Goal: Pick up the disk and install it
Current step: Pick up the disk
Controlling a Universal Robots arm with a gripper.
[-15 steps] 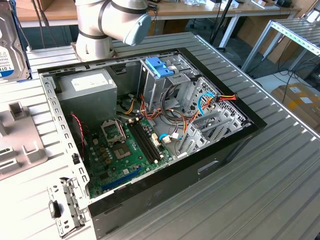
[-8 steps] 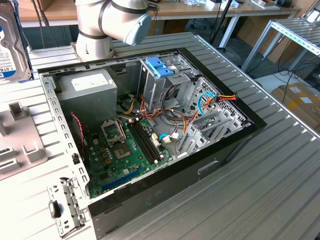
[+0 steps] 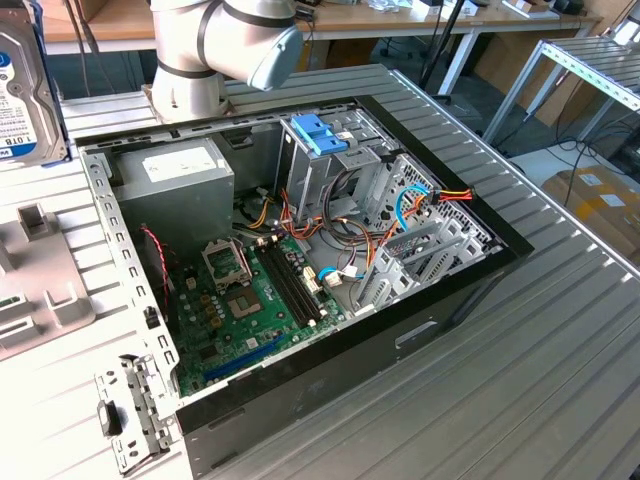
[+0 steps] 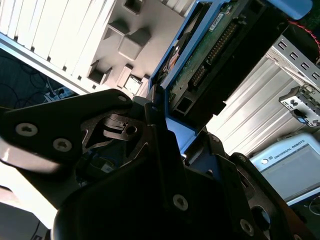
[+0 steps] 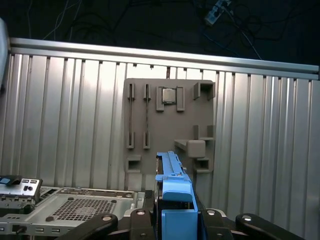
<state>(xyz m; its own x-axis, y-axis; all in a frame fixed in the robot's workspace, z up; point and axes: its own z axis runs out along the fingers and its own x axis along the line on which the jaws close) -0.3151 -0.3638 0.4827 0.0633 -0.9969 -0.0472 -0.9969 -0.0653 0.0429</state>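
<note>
**Disk and gripper.** The disk (image 3: pixel 22 95) is a flat rectangular slab of silver metal with a white-and-blue label and blue plastic trim along one edge. It is held upright, clear of the table, at the exterior view's far left. In the first wrist view the disk (image 5: pixel 174 192) appears edge-on as a narrow light-blue rail. In the second wrist view the disk (image 4: pixel 210 55) shows its underside, a green circuit board with a dark connector row, framed by the blue trim. The black gripper (image 5: pixel 173 217) is clamped narrowly on the disk, with one finger against each broad face (the gripper (image 4: pixel 162 117) shows the same hold in the second wrist view).

**Surroundings.** A grey moulded-plastic fixture plate (image 5: pixel 170 125), with slots and raised blocks, lies flat near the disk on the ribbed aluminium table (image 3: pixel 520 380).

Just right of the disk, in the middle of the exterior view, an open black-and-silver computer case (image 3: pixel 350 370) rests on its side. Inside it are:
- a green motherboard (image 3: pixel 250 300);
- a big grey power-supply box (image 3: pixel 170 185) with a white label;
- a perforated steel drive cage (image 3: pixel 400 190), topped by a light-blue plastic latch piece (image 3: pixel 320 132).

Red, orange and yellow wires (image 3: pixel 445 195) run across the cage area.

A pale grey jointed robot arm (image 3: pixel 215 45) stands behind the case.
</note>
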